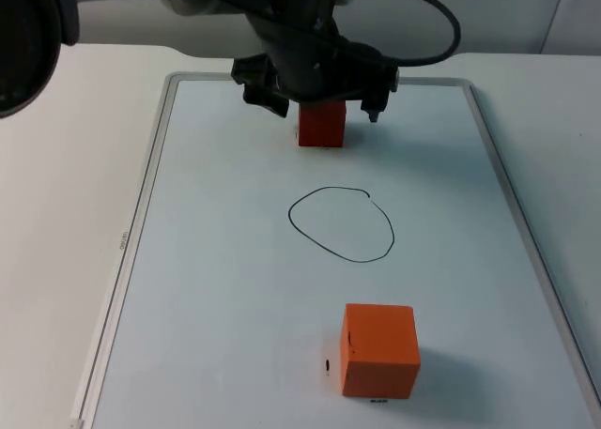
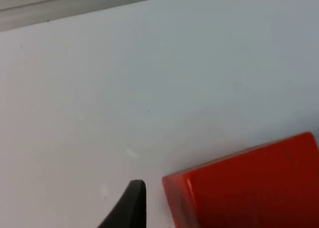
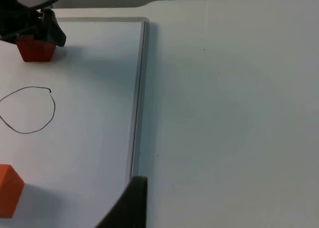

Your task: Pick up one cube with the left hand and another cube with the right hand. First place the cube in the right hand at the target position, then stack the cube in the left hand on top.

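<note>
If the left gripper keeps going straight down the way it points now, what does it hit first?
Most likely the red cube: the left gripper sits directly over it at the whiteboard's far end, a fingertip just beside the cube. Whether the jaws would straddle it is unclear.

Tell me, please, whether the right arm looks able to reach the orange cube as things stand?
Probably yes: the orange cube stands alone on the whiteboard, and the left gripper is far off, over the red cube.
</note>
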`<state>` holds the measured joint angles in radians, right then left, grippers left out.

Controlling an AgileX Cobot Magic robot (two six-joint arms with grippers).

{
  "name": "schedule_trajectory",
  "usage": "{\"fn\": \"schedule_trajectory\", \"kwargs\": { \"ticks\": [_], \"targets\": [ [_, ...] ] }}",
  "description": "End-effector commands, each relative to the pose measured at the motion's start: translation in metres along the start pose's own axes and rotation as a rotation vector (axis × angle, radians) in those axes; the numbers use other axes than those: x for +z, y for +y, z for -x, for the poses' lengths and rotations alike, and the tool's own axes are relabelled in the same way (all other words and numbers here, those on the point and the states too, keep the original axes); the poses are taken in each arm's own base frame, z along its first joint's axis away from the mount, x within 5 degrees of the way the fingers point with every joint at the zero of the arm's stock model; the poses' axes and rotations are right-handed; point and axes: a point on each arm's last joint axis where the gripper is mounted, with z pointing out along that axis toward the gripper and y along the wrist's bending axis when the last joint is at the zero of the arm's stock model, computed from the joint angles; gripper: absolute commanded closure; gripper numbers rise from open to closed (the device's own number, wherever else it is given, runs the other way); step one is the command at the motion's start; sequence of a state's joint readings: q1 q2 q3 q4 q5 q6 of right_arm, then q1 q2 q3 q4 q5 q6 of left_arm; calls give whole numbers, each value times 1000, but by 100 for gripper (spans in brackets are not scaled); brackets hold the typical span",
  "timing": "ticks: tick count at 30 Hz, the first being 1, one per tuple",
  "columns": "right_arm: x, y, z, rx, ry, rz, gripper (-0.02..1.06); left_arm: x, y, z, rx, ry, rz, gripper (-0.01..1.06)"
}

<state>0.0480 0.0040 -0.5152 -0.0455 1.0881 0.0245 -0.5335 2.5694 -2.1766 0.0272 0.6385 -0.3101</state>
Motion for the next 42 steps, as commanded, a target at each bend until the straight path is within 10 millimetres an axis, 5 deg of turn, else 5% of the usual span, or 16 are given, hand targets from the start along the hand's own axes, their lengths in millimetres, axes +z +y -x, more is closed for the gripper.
{"fn": "schedule_trajectory", "kwargs": {
  "ticks": [1, 3, 11, 14, 17, 21, 22, 25, 26, 29, 35, 42],
  "targets": [
    [1, 0, -1, 7, -7, -10, 0, -3, -6, 4, -3, -32, -15, 9],
    [1, 0, -1, 7, -7, -10, 0, -3, -6, 5, -7, -37, -17, 14],
    [1, 0, -1, 6, -7, -12, 0, -2, -6, 4, -22, -40, -15, 77],
    [1, 0, -1, 3, -7, -14, 0, -8, -6, 7, -26, -1, -1, 86],
    [1, -1, -1, 2, -7, -15, 0, -21, -8, 14, -17, 41, 15, 86],
    [1, -1, -1, 2, -7, -15, 0, -71, -14, 39, 116, 69, 23, 86],
    [1, -1, -1, 2, -7, -15, 0, -71, -14, 39, 116, 69, 23, 86],
    [1, -1, -1, 2, -7, -15, 0, -127, -19, 58, 187, 46, 14, 86],
    [1, -1, -1, 2, -7, -15, 0, -127, -19, 58, 187, 46, 14, 86],
    [1, -1, -1, 2, -7, -15, 0, -174, -20, 68, 238, 29, 15, 86],
    [1, -1, -1, 2, -7, -15, 0, -239, -24, 75, 289, -20, -25, 86],
    [1, -1, -1, 2, -7, -15, 0, -282, -33, 62, 326, -8, -175, 86]
  ]
}}
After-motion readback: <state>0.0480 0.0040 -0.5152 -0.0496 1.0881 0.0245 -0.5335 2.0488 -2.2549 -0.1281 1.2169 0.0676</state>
